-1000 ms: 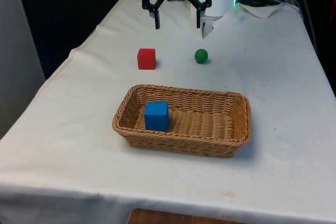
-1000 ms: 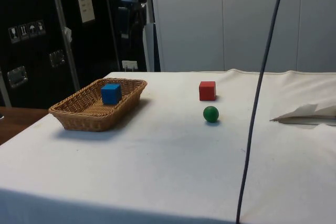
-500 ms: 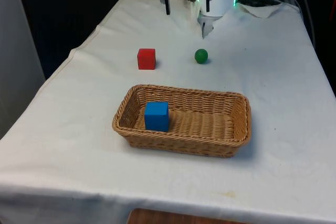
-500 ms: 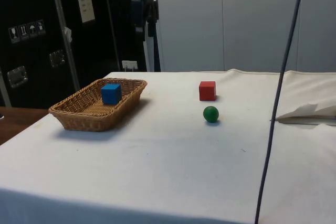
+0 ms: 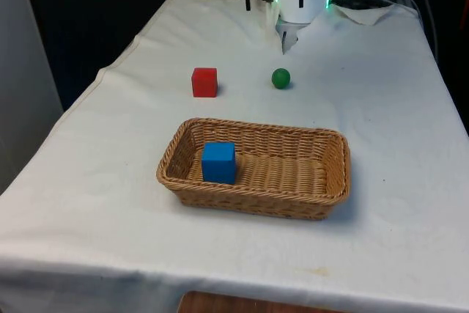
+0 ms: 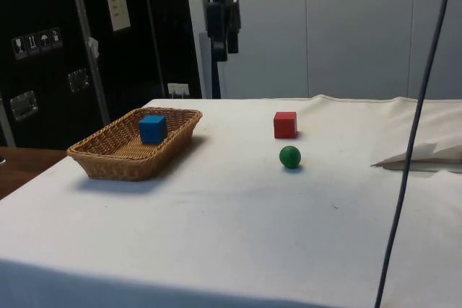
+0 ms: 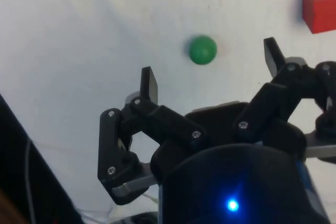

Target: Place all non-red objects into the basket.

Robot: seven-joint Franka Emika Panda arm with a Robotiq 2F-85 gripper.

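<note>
One non-red object is remaining outside the basket [image 5: 331, 153]: the green ball [image 5: 281, 78] is sitting on the white cloth [image 5: 110, 152] on the basket's far side, to the front view's right of the red cube [image 5: 204, 82] and apart from it. The blue cube [image 5: 218, 162] is already lying inside the basket, at its end on the front view's left.

Over the last second the gripper [image 6: 222, 47] has been swinging away from the red cube's side toward the front view's right; in the front view its fingers are now almost leaving the picture at the table's far end, where a second ago they were hanging nearer, just beyond the two objects. In the side view it is hanging high above the table, between the basket and the red cube. Nothing on the cloth has shifted in that time.

The wrist view is showing the fingers [image 7: 149, 84] spread wide and empty, with the green ball lying on the cloth between and beyond their tips. That is suggesting the arm is lining up over the ball rather than the red cube, which should be staying where it is. A descent onto the ball looks like the step coming up; being round, it may be rolling off if nudged off-centre.
</note>
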